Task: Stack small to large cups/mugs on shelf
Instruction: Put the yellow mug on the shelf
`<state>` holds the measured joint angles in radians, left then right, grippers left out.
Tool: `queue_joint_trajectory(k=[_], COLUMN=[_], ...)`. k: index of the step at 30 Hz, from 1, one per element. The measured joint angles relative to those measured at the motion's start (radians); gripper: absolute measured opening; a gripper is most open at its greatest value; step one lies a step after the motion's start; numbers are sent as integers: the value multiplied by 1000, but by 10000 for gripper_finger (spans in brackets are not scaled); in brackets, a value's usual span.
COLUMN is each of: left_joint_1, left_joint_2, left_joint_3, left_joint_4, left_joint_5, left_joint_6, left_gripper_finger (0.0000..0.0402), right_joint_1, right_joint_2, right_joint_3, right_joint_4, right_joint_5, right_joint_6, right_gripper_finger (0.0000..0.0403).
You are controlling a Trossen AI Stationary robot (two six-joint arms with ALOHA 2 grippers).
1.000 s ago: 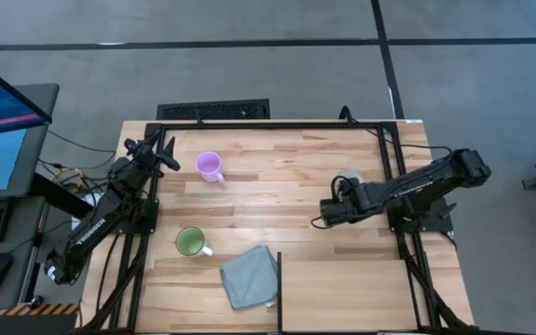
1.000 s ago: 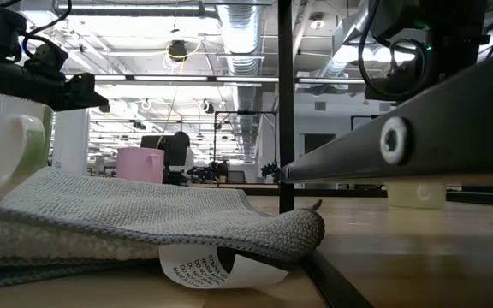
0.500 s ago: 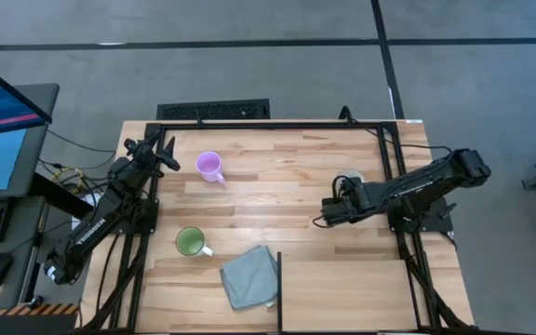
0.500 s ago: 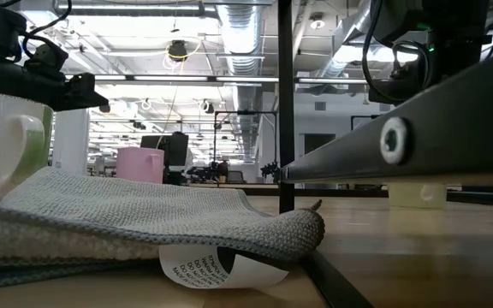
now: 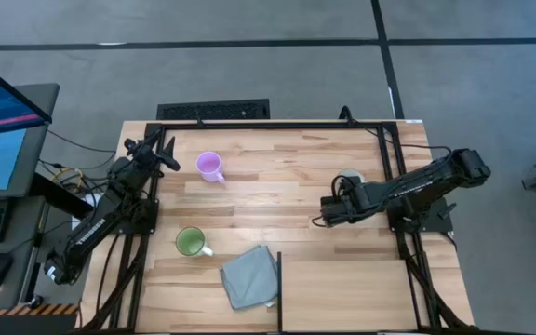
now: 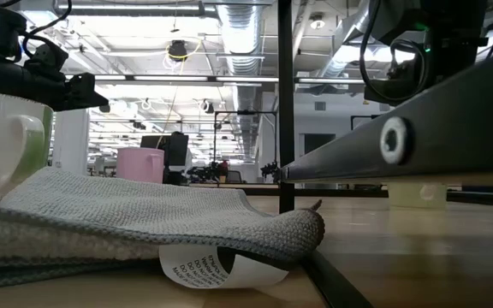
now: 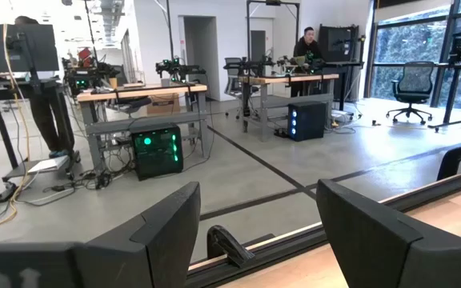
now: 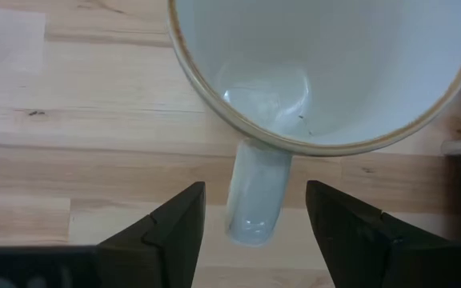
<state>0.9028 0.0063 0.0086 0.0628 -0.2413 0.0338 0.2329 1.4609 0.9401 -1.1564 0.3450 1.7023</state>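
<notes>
Over the last second nothing has shifted: right tool (image 8: 250, 212), fingers spread and empty, still hovers straddling the handle of the upright cream mug (image 8: 318, 68) at right-centre of the counter (image 5: 277, 200), handle's long axis pointing between the fingers, so the grasp is not yet made

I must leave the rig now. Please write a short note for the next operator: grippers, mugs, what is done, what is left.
Right gripper: open, low over the table's right side, fingers on either side of the white mug's handle, not closed on it.
Left gripper: open, empty, waiting at the far left corner.
Purple mug: far left, upright. Green mug: near left, upright, beside the grey cloth. White mug: right side, by the right arm.
Done: nothing stacked.
Left: grasp the white mug, then stack all three.
</notes>
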Motion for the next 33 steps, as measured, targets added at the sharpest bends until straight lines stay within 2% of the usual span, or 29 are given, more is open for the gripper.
queue_joint_trajectory(k=[21, 33], left_joint_1=[0, 0], left_joint_2=[0, 0], left_joint_3=[0, 0], left_joint_4=[0, 0], left_joint_5=[0, 0], left_joint_6=[0, 0], left_gripper_finger=[242, 242], right_joint_1=[-50, -60], right_joint_2=[0, 0], right_joint_3=[0, 0], right_joint_4=[9, 9], right_joint_5=[23, 21], right_joint_6=[45, 26], right_gripper_finger=[235, 153])
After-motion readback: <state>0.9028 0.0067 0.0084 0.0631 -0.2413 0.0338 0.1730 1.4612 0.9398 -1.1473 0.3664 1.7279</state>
